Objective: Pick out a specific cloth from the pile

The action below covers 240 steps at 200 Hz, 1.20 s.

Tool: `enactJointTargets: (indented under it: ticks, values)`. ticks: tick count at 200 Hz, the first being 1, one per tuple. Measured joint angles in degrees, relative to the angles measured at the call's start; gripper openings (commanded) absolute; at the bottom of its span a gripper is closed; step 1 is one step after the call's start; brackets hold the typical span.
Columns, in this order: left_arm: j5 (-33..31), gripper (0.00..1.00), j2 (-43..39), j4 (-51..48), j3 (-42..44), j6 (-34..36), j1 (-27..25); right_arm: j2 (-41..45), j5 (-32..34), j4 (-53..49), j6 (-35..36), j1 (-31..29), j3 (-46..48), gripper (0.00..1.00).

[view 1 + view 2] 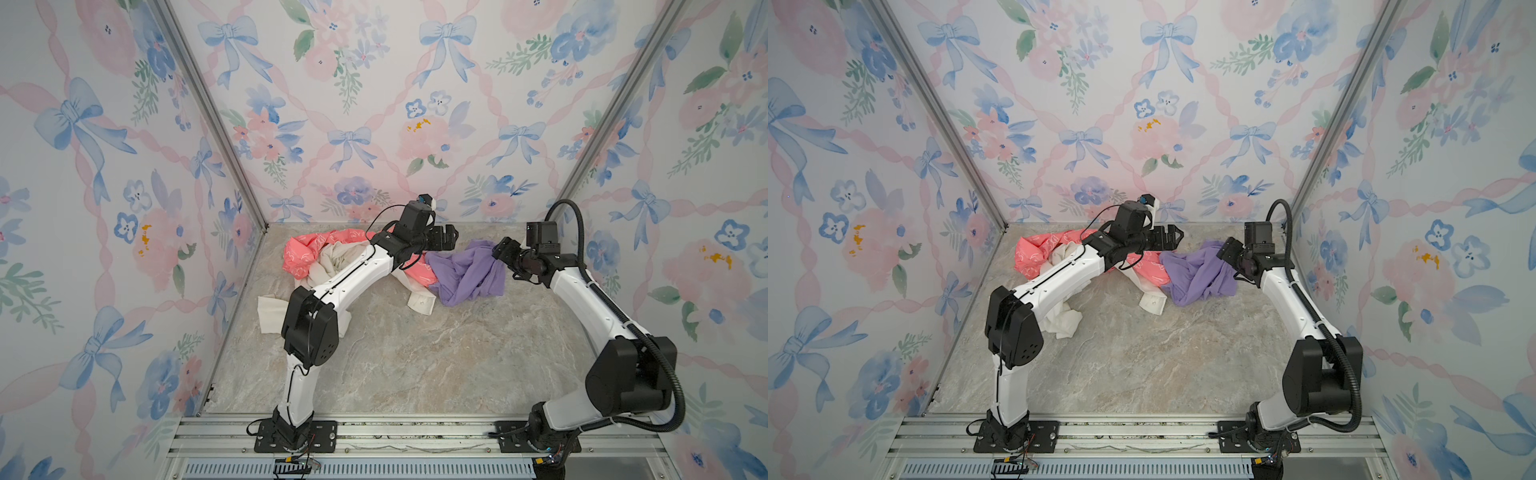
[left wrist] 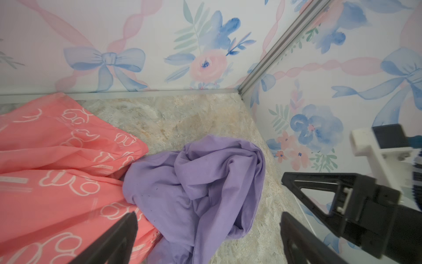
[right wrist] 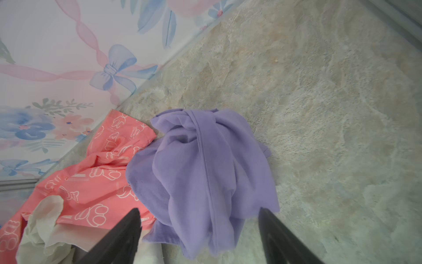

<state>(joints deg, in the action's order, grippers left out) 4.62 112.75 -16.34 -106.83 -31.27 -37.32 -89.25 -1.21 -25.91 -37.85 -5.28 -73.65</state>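
Cloth (image 1: 469, 274): plain lavender-purple fabric, crumpled, no print. You find it on the bench (image 1: 415, 357) at the right end of the pile (image 1: 311, 270), toward the back wall. Its left edge touches the coral-pink garment (image 1: 297, 253). In both top views it lies between your two hands.

Coral-pink garment: thin fabric printed with white outline figures and short white bars. If those bars carry lettering, it is too blurred for you to read. The garment runs along the back of the pile, from the pile's left end to the cloth.

Cream-white shirt (image 1: 332, 259): bunched against the pink garment in the middle of the pile. One cuffed end (image 1: 422, 305) lies on the bench just beside the cloth's near left corner. Another part spreads out under your left arm's elbow.

Left hand (image 1: 451, 237): fingers spread wide, holding nothing. It hangs over the right end of the pink garment, just left of the cloth, and its arm crosses above the pile.

Right hand (image 1: 500, 249): fingers spread, nothing pinched. It sits at the cloth's upper right edge. In the right wrist view the cloth shows between the two fingers (image 3: 123, 235); you cannot tell whether they touch the fabric.
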Motion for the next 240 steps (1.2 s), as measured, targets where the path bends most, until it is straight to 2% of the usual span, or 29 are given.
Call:
enactJointTargets:
  ticks: [25, 37, 47, 62, 74, 110, 174, 240]
  values:
    - [-1.73, 0.98, -8.02, 0.42, 8.0, 0.74, 0.76, -3.82, 0.9, -1.86, -1.6, -1.03, -1.07, 0.6]
    - [-1.86, 0.98, -11.41, 0.48, 12.24, 0.9, 0.72, -5.62, 1.31, -2.58, -2.27, -1.11, -1.77, 0.5]
    - [-2.05, 0.98, -13.77, 0.33, 15.41, 1.03, 0.59, -6.91, 1.7, -2.82, -3.58, -1.11, -2.32, 0.45]
    - [-2.75, 0.98, -16.81, -0.13, 19.3, 1.64, 0.59, -9.16, 1.86, -2.93, -4.39, -1.11, -3.06, 0.29]
    - [-3.58, 0.98, -18.51, -0.44, 21.24, 2.43, 0.61, -10.99, 1.88, -3.15, -5.01, -1.11, -3.85, 0.17]
    - [-5.73, 0.98, -21.0, -0.48, 22.71, 4.63, 1.77, -13.84, 2.14, -3.91, -4.92, -1.07, -6.38, 0.0]
    - [-10.21, 0.98, -22.23, 1.01, 22.25, 8.96, 4.11, -10.49, 4.68, -3.45, -4.28, 2.84, -9.66, 0.0]
    - [-12.76, 0.98, -26.34, 8.48, 24.65, 11.65, 5.11, -3.76, 8.59, -0.26, 2.54, 5.49, -22.82, 0.0]
